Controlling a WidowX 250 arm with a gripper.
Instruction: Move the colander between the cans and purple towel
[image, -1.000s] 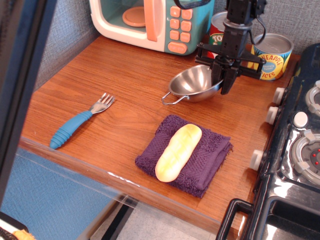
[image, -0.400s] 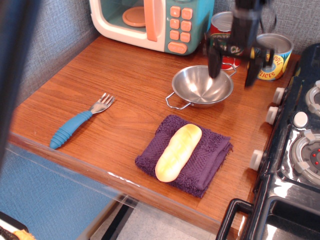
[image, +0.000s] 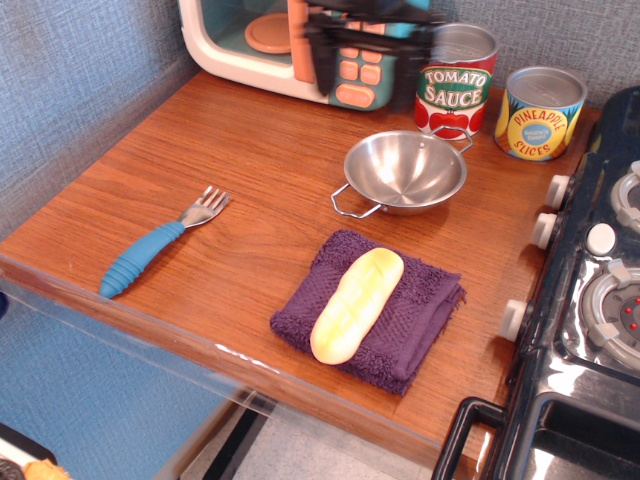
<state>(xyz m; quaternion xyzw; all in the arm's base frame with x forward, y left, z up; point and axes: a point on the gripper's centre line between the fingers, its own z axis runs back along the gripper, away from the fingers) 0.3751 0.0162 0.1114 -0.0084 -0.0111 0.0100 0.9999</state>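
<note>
The colander, a shiny steel bowl with two wire loop handles, sits upright on the wooden counter. It is just in front of the red Tomato Sauce can and the yellow-and-blue Pineapple Slices can, and behind the purple towel. A yellow bread-roll toy lies on the towel. My gripper is a motion-blurred dark shape high at the back, in front of the toy microwave. Its fingers are spread wide, it holds nothing, and it is well clear of the colander.
A toy microwave stands at the back left. A fork with a blue handle lies on the left of the counter. A black toy stove with knobs borders the right side. The counter's front edge runs diagonally.
My gripper let go of the colander, which settled flat on the counter. The gripper then opened, rose and swung left toward the microwave, uncovering both cans.
</note>
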